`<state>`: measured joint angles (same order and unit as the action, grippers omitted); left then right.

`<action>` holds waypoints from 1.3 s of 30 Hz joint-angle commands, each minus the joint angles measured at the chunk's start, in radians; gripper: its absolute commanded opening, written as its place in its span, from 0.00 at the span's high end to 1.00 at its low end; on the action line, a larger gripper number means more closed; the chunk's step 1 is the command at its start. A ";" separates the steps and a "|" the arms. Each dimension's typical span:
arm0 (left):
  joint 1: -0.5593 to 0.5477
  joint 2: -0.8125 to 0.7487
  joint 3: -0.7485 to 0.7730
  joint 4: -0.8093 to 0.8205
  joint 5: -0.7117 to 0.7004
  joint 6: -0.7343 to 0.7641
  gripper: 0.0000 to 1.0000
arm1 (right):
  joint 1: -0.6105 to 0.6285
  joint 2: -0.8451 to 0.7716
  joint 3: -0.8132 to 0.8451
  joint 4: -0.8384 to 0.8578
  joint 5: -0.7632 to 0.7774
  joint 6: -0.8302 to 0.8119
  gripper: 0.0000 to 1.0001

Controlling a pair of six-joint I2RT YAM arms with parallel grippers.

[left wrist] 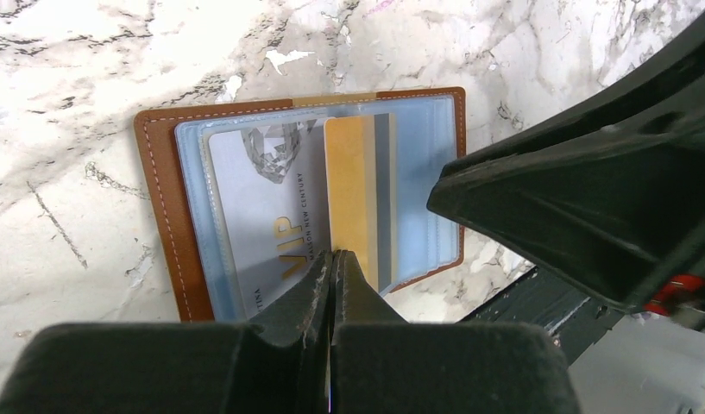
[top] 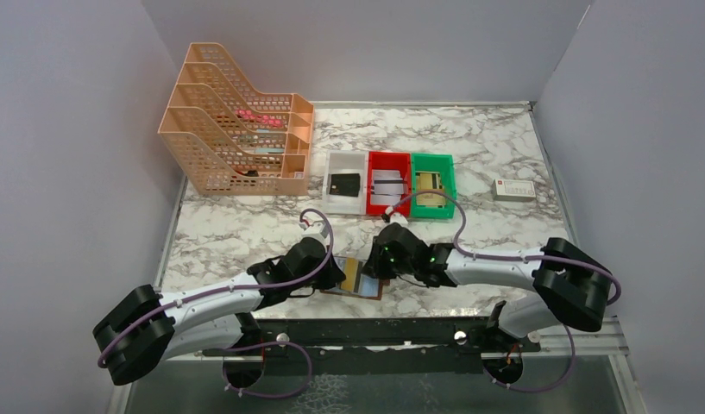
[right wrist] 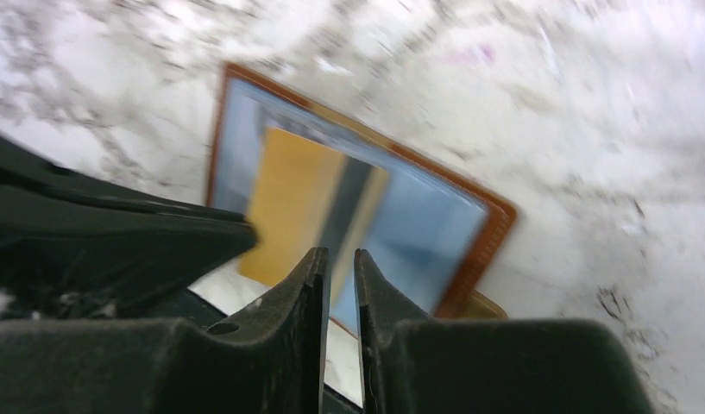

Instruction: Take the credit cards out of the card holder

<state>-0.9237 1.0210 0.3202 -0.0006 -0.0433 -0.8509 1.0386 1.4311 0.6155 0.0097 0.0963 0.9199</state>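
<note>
The card holder lies open near the table's front edge, brown with pale blue sleeves. A white card marked VIP sits in a left sleeve. A gold-yellow credit card with a grey stripe lies over the middle. My left gripper is shut, its tips at the holder's near edge by the gold card. Whether it pinches a sleeve I cannot tell. My right gripper hovers over the holder's other side, with a narrow, empty gap between its jaws.
At the back stand a white bin with a black card, a red bin with pale striped cards and a green bin with gold cards. An orange mesh rack is back left, a small white box back right.
</note>
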 commanded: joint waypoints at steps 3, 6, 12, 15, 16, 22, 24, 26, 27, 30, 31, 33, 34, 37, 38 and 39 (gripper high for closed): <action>0.005 -0.008 0.017 0.021 0.002 0.013 1.00 | 0.000 0.040 0.084 0.010 -0.013 -0.051 0.73; 0.005 -0.006 0.018 0.021 0.008 0.012 1.00 | 0.000 0.095 0.066 0.030 -0.021 -0.012 0.72; 0.005 0.009 0.015 0.043 0.026 0.010 1.00 | -0.001 0.128 0.003 0.060 -0.039 0.040 0.72; 0.004 0.022 0.011 0.069 0.042 0.004 0.98 | 0.000 0.110 -0.023 0.063 -0.031 0.053 0.71; 0.005 0.026 0.008 0.081 0.048 0.001 0.95 | 0.000 0.105 -0.032 0.067 -0.031 0.055 0.71; 0.005 0.069 -0.011 0.178 0.112 -0.025 0.85 | 0.000 0.111 -0.057 0.094 -0.038 0.071 0.71; 0.005 0.084 -0.010 0.199 0.129 -0.029 0.85 | -0.001 0.119 -0.062 0.102 -0.041 0.074 0.71; 0.005 0.097 -0.010 0.213 0.134 -0.030 0.84 | 0.000 0.123 -0.065 0.106 -0.044 0.077 0.72; 0.004 0.100 -0.009 0.212 0.134 -0.031 0.85 | 0.000 0.124 -0.066 0.108 -0.045 0.077 0.72; 0.005 0.092 -0.002 0.175 0.109 -0.032 0.89 | 0.000 0.116 -0.072 0.100 -0.036 0.081 0.72; 0.004 0.084 0.004 0.145 0.090 -0.027 0.92 | 0.000 0.113 -0.072 0.093 -0.027 0.082 0.72; 0.004 0.056 0.023 0.064 0.037 -0.014 0.97 | -0.001 0.104 -0.071 0.073 -0.004 0.083 0.72; 0.004 0.039 0.036 0.019 0.007 -0.005 0.99 | -0.001 0.100 -0.070 0.061 0.009 0.083 0.72; 0.005 -0.022 0.069 -0.098 -0.071 0.019 1.00 | 0.000 0.091 -0.069 0.037 0.036 0.083 0.73; 0.004 -0.043 0.080 -0.128 -0.093 0.027 1.00 | 0.000 0.089 -0.069 0.032 0.040 0.081 0.73; 0.006 -0.063 0.086 -0.153 -0.112 0.031 1.00 | 0.000 0.088 -0.067 0.030 0.043 0.079 0.73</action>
<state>-0.9184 1.0370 0.3561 0.0116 -0.0219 -0.8658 1.0340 1.5146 0.5804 0.1726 0.0875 1.0054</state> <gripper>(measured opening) 0.011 0.274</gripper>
